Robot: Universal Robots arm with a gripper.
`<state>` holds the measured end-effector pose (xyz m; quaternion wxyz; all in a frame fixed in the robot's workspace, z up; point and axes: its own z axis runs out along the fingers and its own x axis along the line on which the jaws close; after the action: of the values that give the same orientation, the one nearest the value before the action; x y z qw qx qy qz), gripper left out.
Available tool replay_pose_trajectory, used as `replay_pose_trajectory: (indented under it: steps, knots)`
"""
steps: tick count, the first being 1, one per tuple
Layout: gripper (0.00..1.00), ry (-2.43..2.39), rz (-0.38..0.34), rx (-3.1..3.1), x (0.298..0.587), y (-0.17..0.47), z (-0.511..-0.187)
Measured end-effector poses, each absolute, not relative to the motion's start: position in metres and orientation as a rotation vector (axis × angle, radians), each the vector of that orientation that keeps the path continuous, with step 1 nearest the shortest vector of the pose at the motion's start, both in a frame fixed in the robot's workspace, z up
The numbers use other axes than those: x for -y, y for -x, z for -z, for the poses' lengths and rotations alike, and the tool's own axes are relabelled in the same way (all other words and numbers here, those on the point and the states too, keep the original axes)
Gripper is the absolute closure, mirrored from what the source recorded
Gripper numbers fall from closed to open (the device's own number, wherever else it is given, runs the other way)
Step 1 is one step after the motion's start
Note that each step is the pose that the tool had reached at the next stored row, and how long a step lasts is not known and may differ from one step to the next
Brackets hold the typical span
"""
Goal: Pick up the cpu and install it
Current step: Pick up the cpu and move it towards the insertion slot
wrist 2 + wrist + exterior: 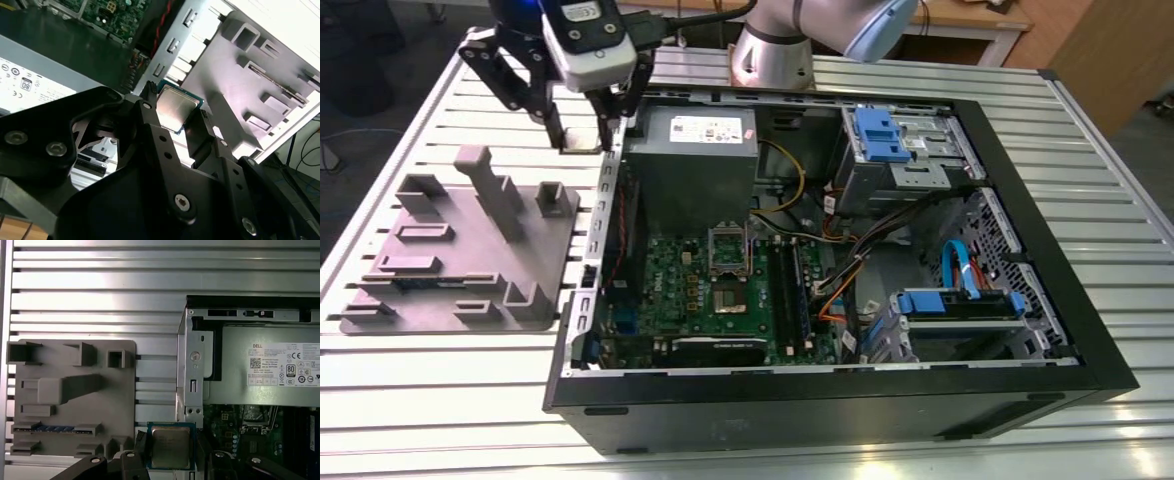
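Second wrist view — jaws gripped the cpu (176, 107) by opposite edges, presumably sparing its contacts — between tray (250, 85) and case (175, 45).

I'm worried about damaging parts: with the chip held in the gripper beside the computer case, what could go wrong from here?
The gripper pinches the chip only by its edges, above the slatted table; a slip would probably drop it there. The case's metal wall stands close beside it, so a sideways move could knock the chip askew.
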<state>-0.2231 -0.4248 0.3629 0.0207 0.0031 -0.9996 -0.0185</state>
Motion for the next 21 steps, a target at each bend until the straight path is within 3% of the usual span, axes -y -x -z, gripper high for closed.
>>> replay_pose_trajectory:
  steps: [21]
  knots:
    - [0.53, -0.009, 0.057, 3.099, 0.428, 0.163, -0.363]
